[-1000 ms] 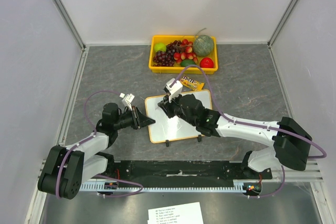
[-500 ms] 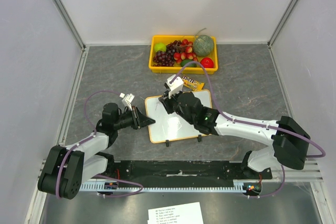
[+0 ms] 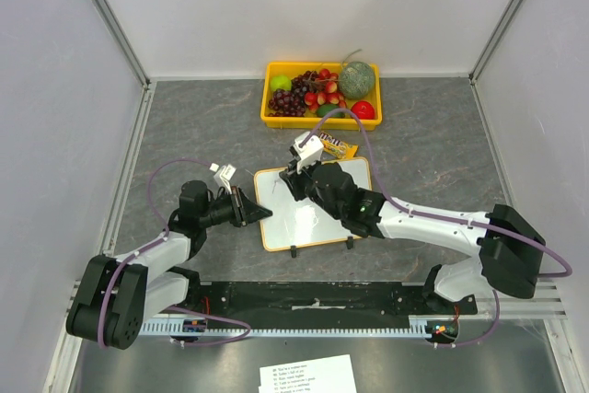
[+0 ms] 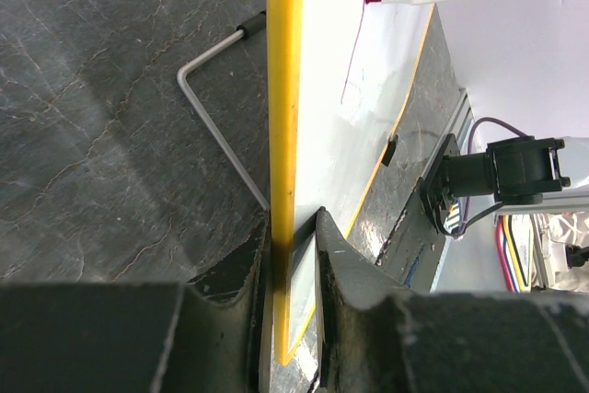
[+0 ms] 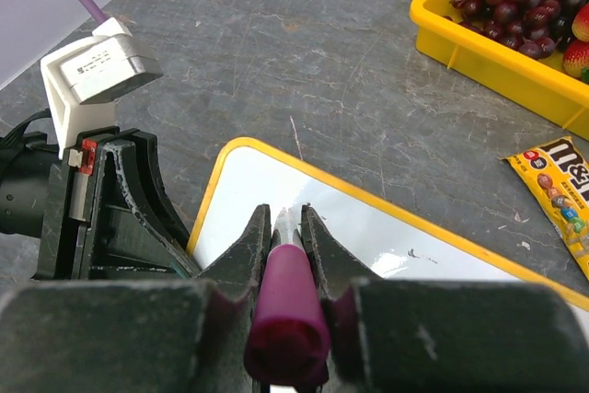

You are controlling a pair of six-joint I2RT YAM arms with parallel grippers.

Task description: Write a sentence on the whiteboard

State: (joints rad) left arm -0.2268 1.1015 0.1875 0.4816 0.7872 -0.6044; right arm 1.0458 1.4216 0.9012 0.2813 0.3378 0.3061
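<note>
The whiteboard [image 3: 317,218] sits near the middle of the grey stone-patterned table [image 3: 433,144], its long sides running left to right between the two arms. The left gripper [image 3: 258,211] has its jaws clamped on the board's left edge, one finger on each face of the yellow-orange frame. The left wrist view also shows a bent grey wire leg [image 4: 221,126] on the back side of the board.

The right gripper [image 5: 287,218] reaches over the board's far-left corner, its jaws closed on a marker [image 5: 287,319] whose purple rear end points at the wrist camera. Seen from the left wrist, the marker has a white barrel and a red tip that meets the glossy surface near the far edge. A thin pink stroke [image 4: 352,52] leads from the tip across the board; no words can be read.

Beyond the board, a yellow M&M's packet [image 3: 336,147] lies just past its far edge. Farther back is a yellow tray [image 3: 270,98] of grapes, strawberries, an apple and a melon. A printed paper sheet [image 3: 308,375] lies in front of the arm bases.
</note>
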